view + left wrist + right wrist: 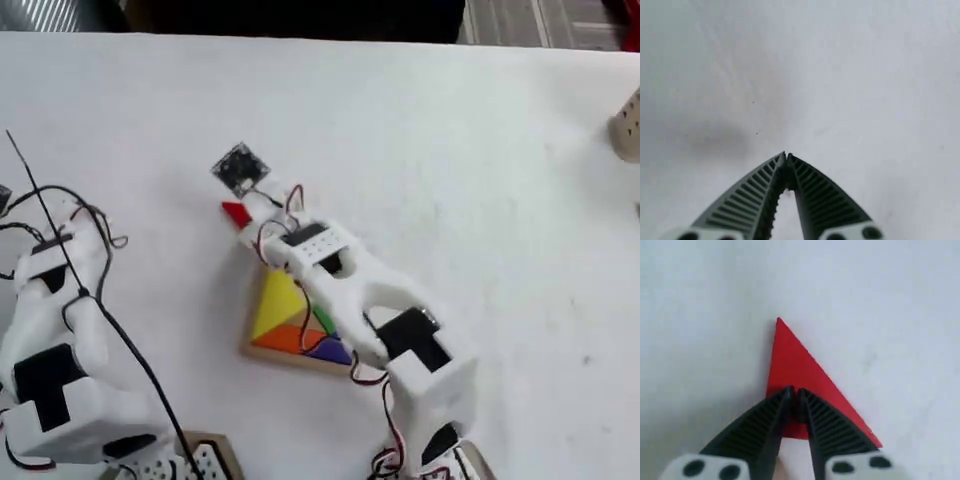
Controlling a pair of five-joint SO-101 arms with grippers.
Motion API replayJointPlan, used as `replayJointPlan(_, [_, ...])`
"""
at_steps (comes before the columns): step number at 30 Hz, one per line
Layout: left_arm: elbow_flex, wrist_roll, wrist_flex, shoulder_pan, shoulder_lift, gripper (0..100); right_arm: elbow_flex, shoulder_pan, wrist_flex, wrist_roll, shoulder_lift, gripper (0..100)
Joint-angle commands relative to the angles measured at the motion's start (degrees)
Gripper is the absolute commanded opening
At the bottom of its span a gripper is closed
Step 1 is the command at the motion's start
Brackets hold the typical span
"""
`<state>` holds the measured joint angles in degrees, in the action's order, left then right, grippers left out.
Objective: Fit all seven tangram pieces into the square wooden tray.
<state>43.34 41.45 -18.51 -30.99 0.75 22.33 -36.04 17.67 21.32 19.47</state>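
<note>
**Jaws closed, tips down on the red triangle**

The right jaws are closed, tip against tip, and the tips sit on the red triangle. I cannot tell if they pinch it or just press on it. The triangle lies flat on the white counter, outside the square wooden tray and near its far corner. The right arm hangs over the tray and hides part of it. Inside the tray I can see a yellow piece, an orange piece, a green piece and a purple piece, all snug side by side. The left arm is off at the side, well apart from the tray. The left jaws are closed too, tips touching, with nothing in them, above bare counter.
</note>
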Motion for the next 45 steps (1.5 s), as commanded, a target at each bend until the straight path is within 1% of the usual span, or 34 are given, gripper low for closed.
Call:
replayJointPlan(1, [-1.41,0.09,1.58,0.75,-0.31,2,-1.93,2.95,5.93,10.20,-0.31,1.8])
replayJointPlan(3, [-1.32,0.09,1.58,0.66,-0.31,2,-1.93,5.85,8.04,12.75,-0.75,1.8])
replayJointPlan(5, [-1.32,0.09,1.58,0.66,-0.31,2,-1.93,9.10,10.07,13.10,-1.63,1.8])
replayJointPlan(20, [-1.32,0.09,1.23,0.66,-0.31,2,-1.93,29.58,21.32,13.10,-5.05,1.7])
replayJointPlan(24, [-1.32,0.09,1.23,0.84,-0.31,2,-1.67,34.15,24.40,11.78,-9.19,1.7])
replayJointPlan(27, [-1.32,0.09,1.41,1.45,-0.31,2,-1.67,33.89,26.77,4.22,-16.75,1.7])
replayJointPlan(30, [-1.32,0.09,1.41,1.63,-0.31,2,-1.58,29.85,27.82,-5.45,-24.57,1.7])
replayJointPlan(33, [-1.32,0.09,1.41,1.63,-0.31,2,-1.23,22.64,27.38,-15.47,-27.74,1.8])
replayJointPlan(35, [-1.32,0.09,1.41,1.45,-0.31,2,-1.05,16.66,26.15,-19.96,-27.82,1.8])
replayJointPlan(37, [-1.32,0.09,1.41,1.45,-0.31,2,0.00,11.82,23.69,-20.57,-27.21,1.8])
replayJointPlan(39, [-1.32,0.09,1.41,1.45,-0.31,2,1.58,9.27,18.95,-20.57,-25.10,1.8])
replayJointPlan(41, [-1.32,0.09,1.32,1.36,-0.31,2,3.08,9.27,13.85,-20.57,-21.93,1.8])
replayJointPlan(45, [-1.32,0.09,1.49,1.36,-0.31,2,2.90,12.09,5.93,-20.48,-13.67,1.8])
